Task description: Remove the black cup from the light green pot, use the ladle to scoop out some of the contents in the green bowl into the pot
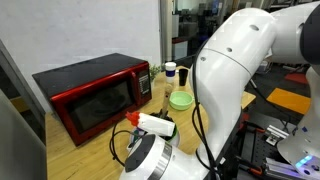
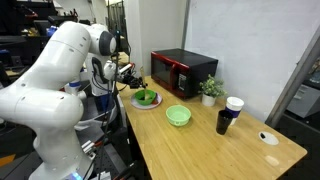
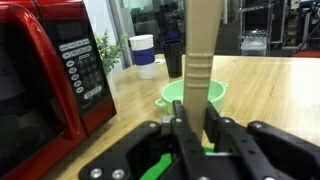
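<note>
The ladle (image 3: 202, 45) stood upright by its pale, ridged handle, pinched between the narrowed jaws of the gripper (image 3: 196, 128) in the wrist view; its scoop end was out of sight below. In an exterior view the gripper (image 2: 130, 80) hung just above the green bowl (image 2: 146, 97), which sat on a plate (image 2: 133, 103) near the end of the table (image 2: 200, 150) with something dark inside. The pot (image 2: 178, 115) rested on the wood near the plate but apart from it, and showed in the wrist view directly behind the handle. The black cup (image 2: 222, 122) stood upright on the table, out of the pot and well apart from it, just in front of a white cup (image 2: 234, 105). Beyond them, a red microwave (image 2: 185, 72) and a small plant (image 2: 210, 89) sat side by side against the wall (image 2: 240, 45). The robot's white arm filled much of both exterior views.
</note>
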Robot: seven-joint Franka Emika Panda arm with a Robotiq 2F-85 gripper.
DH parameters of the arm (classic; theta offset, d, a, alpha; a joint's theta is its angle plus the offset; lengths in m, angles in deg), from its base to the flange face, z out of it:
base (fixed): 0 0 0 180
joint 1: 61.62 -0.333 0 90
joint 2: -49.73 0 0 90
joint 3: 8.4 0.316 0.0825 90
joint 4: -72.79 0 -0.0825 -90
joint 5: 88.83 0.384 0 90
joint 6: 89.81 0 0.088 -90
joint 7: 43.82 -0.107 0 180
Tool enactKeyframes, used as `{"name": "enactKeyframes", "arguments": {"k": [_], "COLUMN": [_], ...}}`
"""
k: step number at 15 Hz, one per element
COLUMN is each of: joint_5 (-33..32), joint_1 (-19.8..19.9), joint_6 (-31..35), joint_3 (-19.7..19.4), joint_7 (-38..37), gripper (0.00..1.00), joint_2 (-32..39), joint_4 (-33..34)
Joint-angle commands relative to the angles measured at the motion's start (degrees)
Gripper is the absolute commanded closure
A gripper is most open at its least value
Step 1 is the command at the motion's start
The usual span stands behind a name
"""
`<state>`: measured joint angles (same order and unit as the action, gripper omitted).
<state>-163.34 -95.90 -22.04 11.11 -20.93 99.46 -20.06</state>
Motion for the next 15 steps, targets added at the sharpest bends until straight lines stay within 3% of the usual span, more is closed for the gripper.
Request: {"name": "enactKeyframes", "arguments": {"k": [1,15], "joint_5": [1.6,5.56], "joint_1": [3.11,8.3], "joint_6": [5.1,14.87], "joint_3": [1.69,2.82], "joint_7": [-1.31,-4.16], "gripper": [0.94,0.94], "joint_2": [-2.6,-10.08], "joint_4": [-2.37,-9.78]}}
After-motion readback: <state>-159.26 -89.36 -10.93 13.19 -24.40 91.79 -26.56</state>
